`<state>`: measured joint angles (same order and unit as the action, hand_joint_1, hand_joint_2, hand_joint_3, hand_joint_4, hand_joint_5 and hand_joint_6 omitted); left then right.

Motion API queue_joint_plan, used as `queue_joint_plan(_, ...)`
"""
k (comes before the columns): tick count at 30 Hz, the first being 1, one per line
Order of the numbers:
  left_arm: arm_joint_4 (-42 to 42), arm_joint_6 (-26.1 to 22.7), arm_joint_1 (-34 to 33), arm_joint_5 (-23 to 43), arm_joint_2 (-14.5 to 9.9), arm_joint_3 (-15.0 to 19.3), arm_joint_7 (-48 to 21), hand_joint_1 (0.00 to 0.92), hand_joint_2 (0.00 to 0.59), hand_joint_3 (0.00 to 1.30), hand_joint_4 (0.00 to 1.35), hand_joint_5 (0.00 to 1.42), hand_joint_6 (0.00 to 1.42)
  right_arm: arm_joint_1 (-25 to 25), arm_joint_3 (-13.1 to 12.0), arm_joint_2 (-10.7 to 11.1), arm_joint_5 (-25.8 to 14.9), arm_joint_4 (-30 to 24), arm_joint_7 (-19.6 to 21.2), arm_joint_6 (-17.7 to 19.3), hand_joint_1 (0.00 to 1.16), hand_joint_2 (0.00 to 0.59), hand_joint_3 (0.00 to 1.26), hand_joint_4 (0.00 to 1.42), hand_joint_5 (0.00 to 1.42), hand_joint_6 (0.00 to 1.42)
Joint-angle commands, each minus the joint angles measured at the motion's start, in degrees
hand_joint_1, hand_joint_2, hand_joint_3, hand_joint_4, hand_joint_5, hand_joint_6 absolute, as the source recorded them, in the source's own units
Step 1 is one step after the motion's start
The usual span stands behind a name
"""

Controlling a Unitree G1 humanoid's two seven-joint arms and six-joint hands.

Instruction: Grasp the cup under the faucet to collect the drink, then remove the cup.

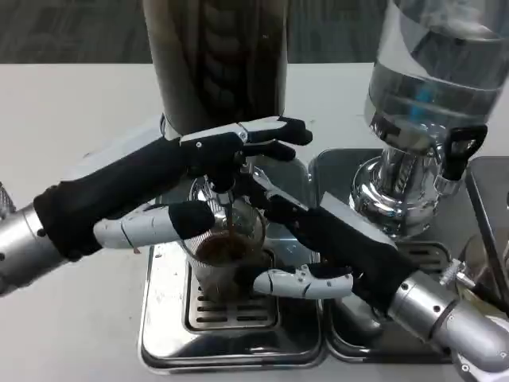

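"Under the faucet (223,189), where is the cup (225,253)?"

"It stands straight up on the drip tray (163,318), with brown drink running into it."

"Which hand has it?"

"The right hand (306,253) (the nearer one) wraps around it from the right, one finger curled across the front. The left hand (208,179) sits above and to the left, fingers reaching over the faucet; I cannot tell if it squeezes the handle."

"So which way out?"

"I think the cup must slide toward the robot, staying upright so nothing spills."
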<state>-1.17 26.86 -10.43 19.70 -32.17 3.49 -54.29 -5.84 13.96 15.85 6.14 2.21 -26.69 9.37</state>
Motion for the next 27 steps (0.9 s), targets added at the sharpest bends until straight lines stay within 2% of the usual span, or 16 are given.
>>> queue_joint_plan(1,0.46,0.63,1.24,-1.13,-1.09,0.08,-0.25,0.0,0.086,0.18,0.08,0.16,0.09,-1.72,0.16,-0.56,-1.1,1.37,-0.88,-0.1,0.58,0.175,0.0,0.0,0.0,0.0)
queue_joint_plan(11,0.85,1.14,1.87,-0.5,-1.42,1.98,1.38,0.0,0.079,0.17,0.09,0.19,0.12,-2.88,0.46,-0.85,-1.5,2.31,-2.01,-0.03,0.58,0.174,0.0,0.0,0.0,0.0)
queue_joint_plan(21,-0.71,2.56,1.26,1.87,0.5,8.46,5.84,0.0,0.075,0.22,0.19,0.29,0.22,-3.71,0.57,-1.16,-0.98,3.33,-2.22,-0.01,0.58,0.174,0.0,0.0,0.0,0.0)
queue_joint_plan(24,-1.36,2.6,2.03,2.47,1.22,11.34,8.28,0.0,0.073,0.23,0.21,0.31,0.24,-3.92,0.74,-1.16,-0.3,3.41,-1.87,0.03,0.58,0.174,0.0,0.0,0.0,0.0)
queue_joint_plan(27,-1.78,2.57,3.26,2.37,1.8,12.79,9.81,0.0,0.075,0.25,0.23,0.33,0.26,-4.13,0.93,-1.27,0.14,3.81,-1.73,-0.04,0.58,0.174,0.0,0.0,0.0,0.01)
